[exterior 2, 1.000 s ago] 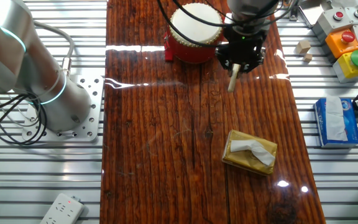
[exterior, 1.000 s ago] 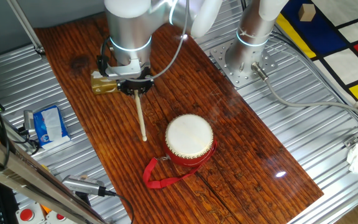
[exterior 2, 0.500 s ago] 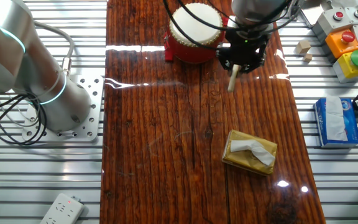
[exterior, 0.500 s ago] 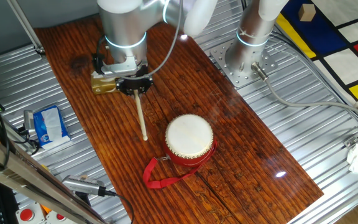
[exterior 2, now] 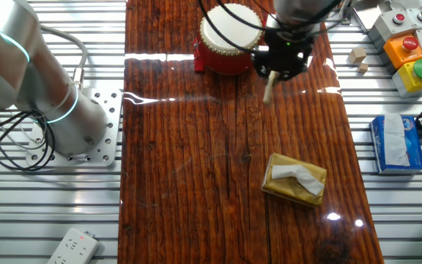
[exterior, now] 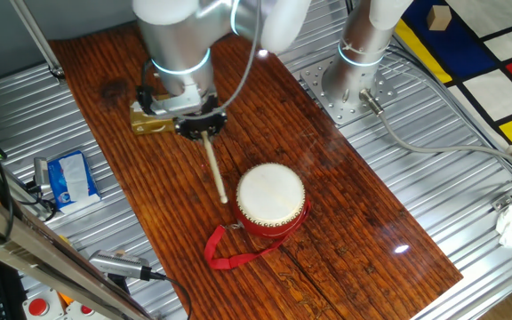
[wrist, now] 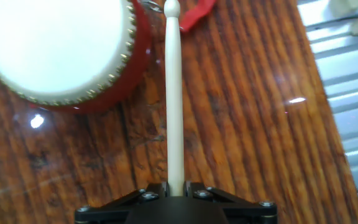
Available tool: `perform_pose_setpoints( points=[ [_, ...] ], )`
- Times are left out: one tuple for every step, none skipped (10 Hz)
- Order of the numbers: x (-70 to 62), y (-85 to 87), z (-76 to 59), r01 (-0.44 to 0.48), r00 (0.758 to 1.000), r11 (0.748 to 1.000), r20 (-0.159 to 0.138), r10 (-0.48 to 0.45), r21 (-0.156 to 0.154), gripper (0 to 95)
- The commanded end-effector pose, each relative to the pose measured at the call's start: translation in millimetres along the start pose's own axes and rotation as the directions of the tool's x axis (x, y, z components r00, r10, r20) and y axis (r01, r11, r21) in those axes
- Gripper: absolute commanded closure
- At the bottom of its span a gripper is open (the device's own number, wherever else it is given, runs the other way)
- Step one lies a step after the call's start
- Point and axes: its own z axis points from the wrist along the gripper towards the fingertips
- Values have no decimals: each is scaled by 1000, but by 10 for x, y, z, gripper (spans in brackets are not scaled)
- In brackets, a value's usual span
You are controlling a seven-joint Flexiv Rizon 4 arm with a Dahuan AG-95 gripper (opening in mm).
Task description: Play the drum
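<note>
Tissue pack (exterior: pixel 68 178): a blue pack was noted on the ribbed metal surface, off the left edge of the table in one fixed view.
Tissue box (exterior: pixel 149 120): a tan box was seen on the table (exterior: pixel 363 222), just beside the gripper and partly hidden by it; in the other fixed view it lay well apart from the drum, white tissue showing at its top (exterior 2: pixel 294 178).
Gripper (exterior: pixel 200 126): the fingers were found closed on the stick, with the butt end clamped between them, as confirmed in the hand view (wrist: pixel 175 190).
Stick (exterior: pixel 213 167): a thin pale stick was seen to slant from the gripper toward the drum; its rounded tip (wrist: pixel 172 7) was observed just beside the red wall. Contact could not be determined.
Drum (exterior: pixel 272 197): it was recorded upright on the dark wooden table, cream skin uppermost, near the middle of the board.
Strap (exterior: pixel 229 249): a red ribbon was seen trailing on the wood from the drum's side.
Second arm base (exterior: pixel 356 71): it was noted bolted to a metal plate at the right.
</note>
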Motion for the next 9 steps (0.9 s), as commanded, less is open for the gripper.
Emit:
perform_pose_setpoints(
  points=[
    [-27, 94, 23, 58, 998, 998, -1, -58, 7, 950],
    [-58, 150, 22, 82, 997, 997, -5, -82, 6, 950],
    [-88, 214, 14, 79, 997, 997, -23, -79, 8, 950],
    [-120, 271, 8, 79, 996, 997, -33, -79, 8, 950],
    [-153, 321, -5, 85, 995, 996, -58, -85, -3, 950],
    [-175, 355, -21, 103, 989, 994, -102, -105, -25, 950],
    [-184, 365, -23, 117, 986, 993, -114, -120, -33, 950],
    [-183, 392, -12, 134, 981, 990, -139, -138, -36, 950],
    [-188, 416, 14, 139, 978, 990, -152, -143, -37, 950]
  ],
)
